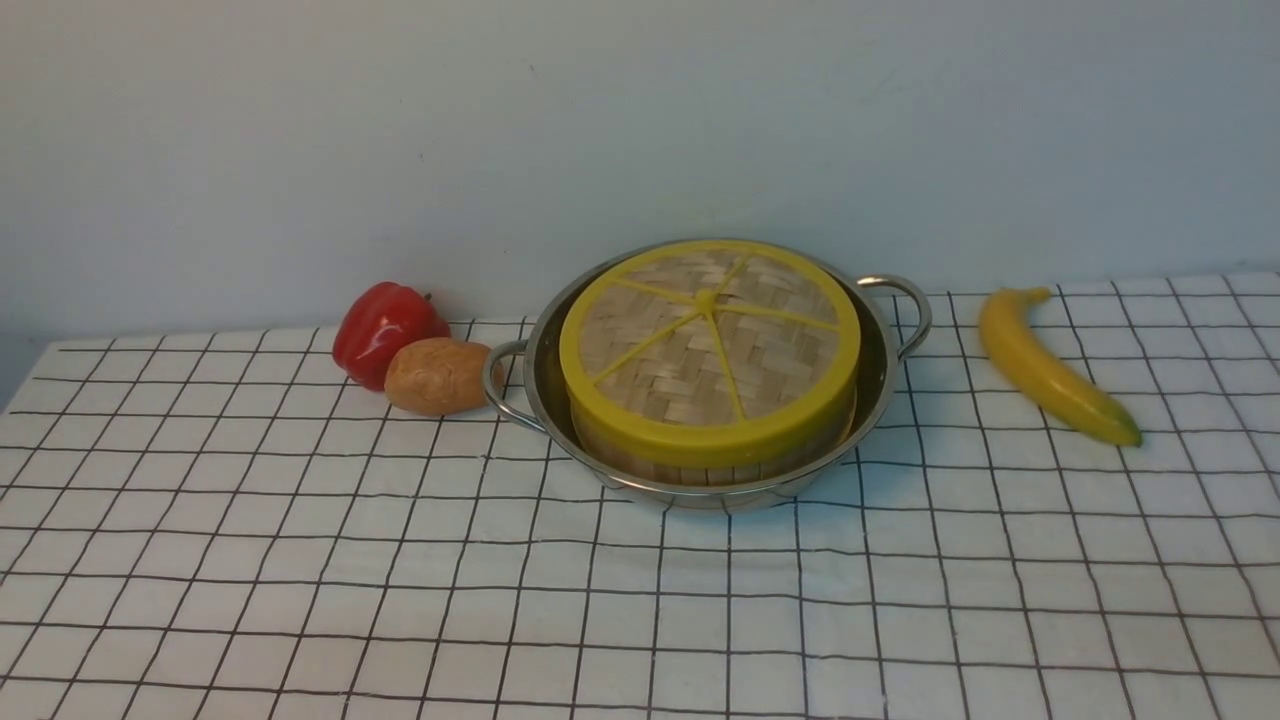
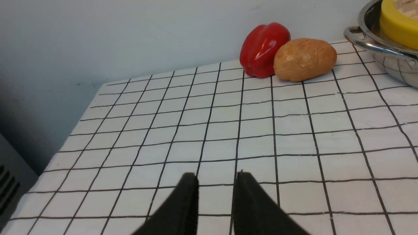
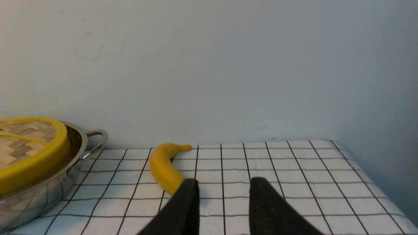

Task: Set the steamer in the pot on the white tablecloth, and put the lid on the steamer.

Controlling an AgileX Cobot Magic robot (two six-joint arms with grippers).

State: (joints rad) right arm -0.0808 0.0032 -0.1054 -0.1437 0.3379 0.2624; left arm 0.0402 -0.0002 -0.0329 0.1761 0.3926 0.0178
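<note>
Pot (image 1: 712,498) holds the lidded steamer (image 1: 700,474); left hand (image 2: 215,195) and right hand (image 3: 224,199) gape empty

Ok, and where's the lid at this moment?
In the front view, the lid lies near the middle, on the steamer inside the pot, between the potato and the banana.

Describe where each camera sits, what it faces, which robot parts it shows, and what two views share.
Front: between the arms, facing the pot and lid; no robot parts.
Left wrist: on the left arm, facing the red pepper and potato; open left gripper shows.
Right wrist: on the right arm, facing the banana and wall; open right gripper shows.
Front and right wrist views share the banana.
</note>
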